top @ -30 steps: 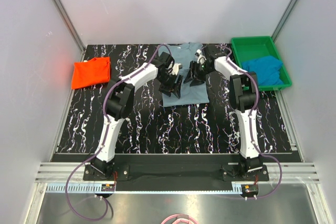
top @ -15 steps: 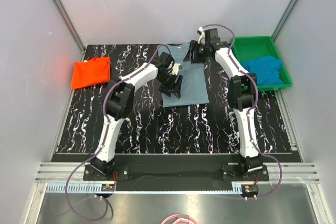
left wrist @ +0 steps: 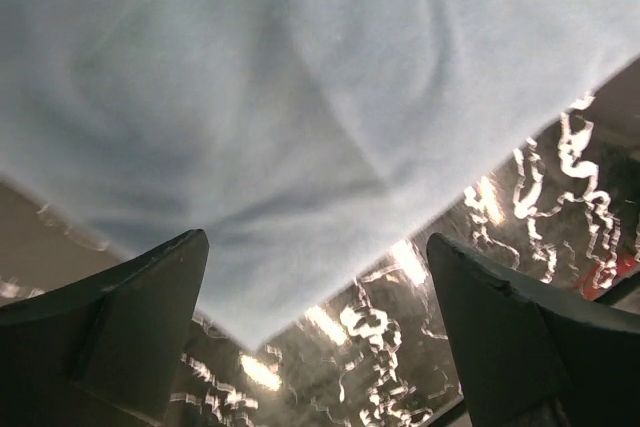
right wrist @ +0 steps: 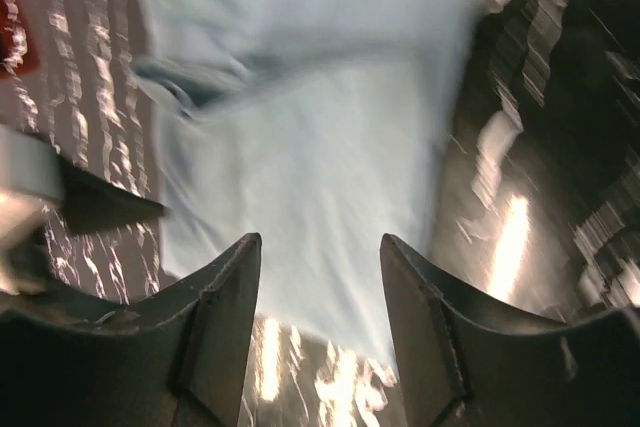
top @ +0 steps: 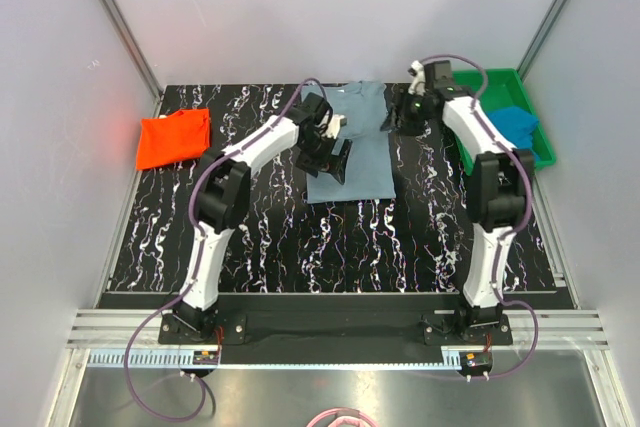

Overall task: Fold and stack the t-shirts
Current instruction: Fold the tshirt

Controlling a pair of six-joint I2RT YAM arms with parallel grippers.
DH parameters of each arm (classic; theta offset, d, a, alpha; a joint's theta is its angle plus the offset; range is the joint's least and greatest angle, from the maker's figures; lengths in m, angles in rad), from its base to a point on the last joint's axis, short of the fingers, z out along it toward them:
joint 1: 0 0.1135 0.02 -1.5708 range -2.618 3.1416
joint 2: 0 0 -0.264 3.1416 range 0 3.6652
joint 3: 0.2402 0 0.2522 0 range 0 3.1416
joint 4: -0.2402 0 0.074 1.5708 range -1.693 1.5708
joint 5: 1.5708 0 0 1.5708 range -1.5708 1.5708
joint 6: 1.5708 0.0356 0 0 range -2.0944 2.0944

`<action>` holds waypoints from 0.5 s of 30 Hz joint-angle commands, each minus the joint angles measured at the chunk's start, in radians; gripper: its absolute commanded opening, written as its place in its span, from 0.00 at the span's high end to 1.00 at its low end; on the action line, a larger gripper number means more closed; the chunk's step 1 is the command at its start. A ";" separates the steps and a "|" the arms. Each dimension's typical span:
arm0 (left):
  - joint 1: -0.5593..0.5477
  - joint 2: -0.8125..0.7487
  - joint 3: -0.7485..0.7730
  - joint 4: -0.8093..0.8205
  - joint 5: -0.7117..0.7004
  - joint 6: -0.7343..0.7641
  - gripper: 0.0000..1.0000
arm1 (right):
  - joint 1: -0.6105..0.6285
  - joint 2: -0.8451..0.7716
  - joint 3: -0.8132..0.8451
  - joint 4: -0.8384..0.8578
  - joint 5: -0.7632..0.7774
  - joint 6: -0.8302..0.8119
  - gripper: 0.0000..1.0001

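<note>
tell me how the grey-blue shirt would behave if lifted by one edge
Probably floppy: the grey-blue shirt lies flat with soft ripples, so it would likely sag and unfold. Pushed, it may bunch rather than slide across the table.

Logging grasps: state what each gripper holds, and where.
Nothing. The left gripper and right gripper are both open, empty between the fingers, with the grey-blue shirt beneath.
</note>
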 commanded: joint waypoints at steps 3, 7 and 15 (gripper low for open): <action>0.036 -0.166 -0.052 -0.003 0.001 -0.009 0.01 | -0.071 -0.165 -0.226 -0.030 -0.074 -0.019 0.43; 0.056 -0.180 -0.152 0.002 0.023 -0.029 0.01 | -0.071 -0.207 -0.366 -0.007 -0.146 0.005 0.45; 0.076 -0.130 -0.235 0.000 0.060 -0.080 0.16 | -0.071 -0.184 -0.501 0.015 -0.240 0.031 0.47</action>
